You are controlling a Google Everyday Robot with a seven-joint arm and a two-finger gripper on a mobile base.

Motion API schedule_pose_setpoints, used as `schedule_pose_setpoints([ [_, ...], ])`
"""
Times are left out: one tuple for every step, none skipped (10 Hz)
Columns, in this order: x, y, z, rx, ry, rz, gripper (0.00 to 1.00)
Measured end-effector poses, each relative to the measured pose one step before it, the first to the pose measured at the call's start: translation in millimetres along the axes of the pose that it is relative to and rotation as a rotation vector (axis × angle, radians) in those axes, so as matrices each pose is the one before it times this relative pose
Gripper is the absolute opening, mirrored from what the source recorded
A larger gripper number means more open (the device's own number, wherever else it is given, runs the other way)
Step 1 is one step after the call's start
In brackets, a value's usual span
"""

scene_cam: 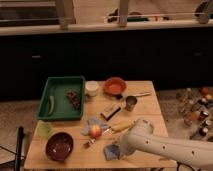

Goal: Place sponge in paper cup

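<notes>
A white paper cup (91, 88) stands upright at the back of the wooden table (150, 112), between the green tray and the orange bowl. A pale blue sponge (110, 152) lies near the table's front edge. My white arm (160, 147) reaches in from the lower right. My gripper (119, 148) is at the sponge, right beside or on it. The arm's end hides where they meet. The cup is well away from the gripper, toward the back left.
A green tray (61, 97) holds a green item and dark pieces. There is also an orange bowl (115, 86), a metal cup (130, 103), a brown block (111, 111), a yellow item (121, 126), an apple (95, 131) on a bluish cloth (92, 121), a maroon bowl (59, 146) and a green cup (44, 130).
</notes>
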State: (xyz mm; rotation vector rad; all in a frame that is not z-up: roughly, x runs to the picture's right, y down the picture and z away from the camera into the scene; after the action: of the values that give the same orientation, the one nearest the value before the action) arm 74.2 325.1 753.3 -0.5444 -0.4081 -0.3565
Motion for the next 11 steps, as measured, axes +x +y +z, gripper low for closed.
schedule_pose_setpoints([
  [0.56, 0.12, 0.35, 0.00086, 0.00012, 0.00108, 0.20],
  [0.68, -0.02, 0.94, 0.00092, 0.00096, -0.00041, 0.08],
  [-0.23, -0.13, 0.33, 0.00076, 0.00062, -0.00226, 0.02],
  [-0.04, 0.18, -0.36, -0.00045, -0.00028, 0.00025, 0.00],
  [-0.20, -0.18, -0.45, 0.00001, 0.00002, -0.00201, 0.00],
  [-0.02, -0.08, -0.02, 0.00034, -0.00026, -0.00027, 0.00],
  [1.74, 2.79, -3.68, 0.00403, 0.00941, -0.00296, 0.00],
  [-0.16, 0.71, -9.19, 0.01344, 0.00421, 0.00239, 0.00],
  [-0.81, 0.02, -10.15, 0.01034, 0.00333, 0.00130, 0.00],
  [-1.83, -1.51, -10.63, 0.01041, 0.00365, -0.00271, 0.00],
  [0.02, -0.27, -4.85, 0.00598, 0.00307, -0.00213, 0.00],
])
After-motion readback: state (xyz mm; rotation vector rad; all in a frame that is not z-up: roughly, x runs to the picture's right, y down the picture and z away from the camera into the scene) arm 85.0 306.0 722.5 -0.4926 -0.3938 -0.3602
